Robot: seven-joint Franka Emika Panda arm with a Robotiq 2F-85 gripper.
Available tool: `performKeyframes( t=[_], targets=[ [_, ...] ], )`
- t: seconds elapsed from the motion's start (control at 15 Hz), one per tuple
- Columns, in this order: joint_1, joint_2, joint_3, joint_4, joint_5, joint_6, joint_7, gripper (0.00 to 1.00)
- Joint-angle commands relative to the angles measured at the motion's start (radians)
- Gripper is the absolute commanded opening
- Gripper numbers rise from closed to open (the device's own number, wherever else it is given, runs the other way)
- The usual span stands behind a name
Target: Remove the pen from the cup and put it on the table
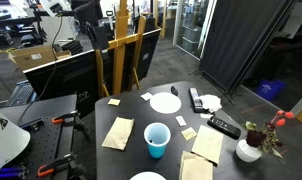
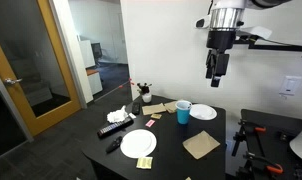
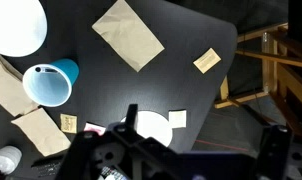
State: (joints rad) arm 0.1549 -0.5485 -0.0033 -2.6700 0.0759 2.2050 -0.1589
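Gripper (image 2: 217,68) high above bench (image 2: 176,137), nothing visibly held; fully open. Cup (image 2: 183,112) upright on bench; pen not resolvable, presumably inside. Step 1, approach. Next: centre over cup, descend.

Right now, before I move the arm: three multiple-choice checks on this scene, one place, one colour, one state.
1. Where is the gripper? A in the cup; B high above the table; C on the floor.
2. What colour is the cup? A red; B yellow; C cyan-blue.
3. How does the cup stand? A upright, mouth up; B on its side; C upside down.

Key: 1 B, an exterior view shows open air beneath it. 2 C, it is cyan-blue in every view. 3 A, its open rim faces up.
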Motion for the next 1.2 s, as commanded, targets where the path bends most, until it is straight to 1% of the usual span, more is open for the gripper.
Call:
performKeyframes(
  t=[0.0, 0.47, 0.67, 1.13],
  targets=[
    [-0.008, 0.000, 0.008, 0.002, 0.005, -0.003, -0.004, 1.00],
    [-0.008, 0.000, 0.008, 0.002, 0.005, -0.003, -0.004, 1.00],
    [-0.016, -0.002, 0.008, 0.005, -0.008, 0.028, -0.007, 1.00],
    [-0.057, 0.069, -0.054, 0.092, -0.041, 0.093, -0.084, 1.00]
  ],
)
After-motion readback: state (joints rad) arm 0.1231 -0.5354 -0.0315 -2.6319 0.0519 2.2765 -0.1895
